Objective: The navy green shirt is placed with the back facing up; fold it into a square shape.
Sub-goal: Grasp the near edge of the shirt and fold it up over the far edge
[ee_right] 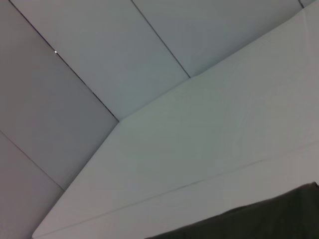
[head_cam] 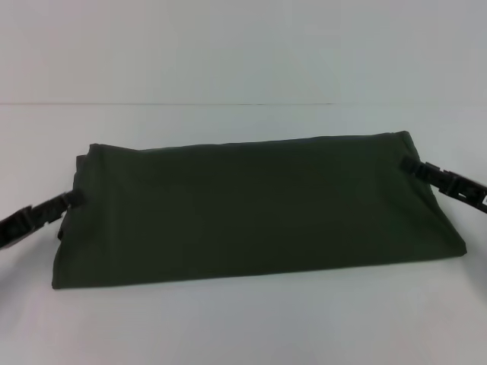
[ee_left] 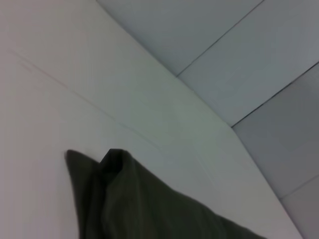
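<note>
The navy green shirt point(head_cam: 251, 209) lies folded into a long, wide band across the middle of a white table point(head_cam: 243, 327), plain side up. Behind the table, the wrist views show pale walls of large panels point(ee_right: 99, 55) with dark seams. The left gripper point(head_cam: 70, 201) meets the band's left end and the right gripper point(head_cam: 407, 163) its right end; whether either is clenched on the cloth cannot be told.
</note>
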Robot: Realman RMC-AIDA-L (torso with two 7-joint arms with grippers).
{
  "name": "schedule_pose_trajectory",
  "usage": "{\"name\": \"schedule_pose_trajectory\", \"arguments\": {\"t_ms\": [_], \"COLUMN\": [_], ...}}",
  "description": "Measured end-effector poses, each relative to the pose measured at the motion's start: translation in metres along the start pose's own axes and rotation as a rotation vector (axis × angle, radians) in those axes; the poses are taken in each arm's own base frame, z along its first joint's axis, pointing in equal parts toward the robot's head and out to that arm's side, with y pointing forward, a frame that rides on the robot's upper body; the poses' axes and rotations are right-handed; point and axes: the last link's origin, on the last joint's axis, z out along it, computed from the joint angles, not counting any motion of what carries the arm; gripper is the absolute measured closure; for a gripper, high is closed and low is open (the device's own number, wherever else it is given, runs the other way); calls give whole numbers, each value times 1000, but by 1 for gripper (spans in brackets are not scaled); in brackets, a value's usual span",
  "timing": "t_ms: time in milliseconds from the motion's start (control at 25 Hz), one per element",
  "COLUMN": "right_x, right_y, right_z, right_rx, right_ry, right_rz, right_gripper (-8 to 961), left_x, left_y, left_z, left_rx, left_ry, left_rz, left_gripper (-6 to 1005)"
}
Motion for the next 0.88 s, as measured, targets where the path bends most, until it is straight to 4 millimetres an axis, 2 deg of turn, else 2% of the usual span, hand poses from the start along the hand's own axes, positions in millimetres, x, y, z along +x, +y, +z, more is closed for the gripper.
{"name": "schedule_pose_trajectory", "arguments": {"t_ms": [40, 240, 880], "right_x": [2, 6, 10], "right_y": [-1, -3, -3], "right_z": [-1, -5, -6], "right_rx": [2, 8, 6], "right_ry": [6, 19, 40], "right_rz": [-2, -1, -7], "right_gripper": [185, 186, 186], "left_x": [-1, -5, -15], "left_y": [-2, -9, -18], "left_z": [-5, -21, -20], "left_rx": [15, 71, 131], "left_ry": [-21, -129, -218], "left_rz": [-3, -9, 30], "left_gripper": [97, 91, 91]}}
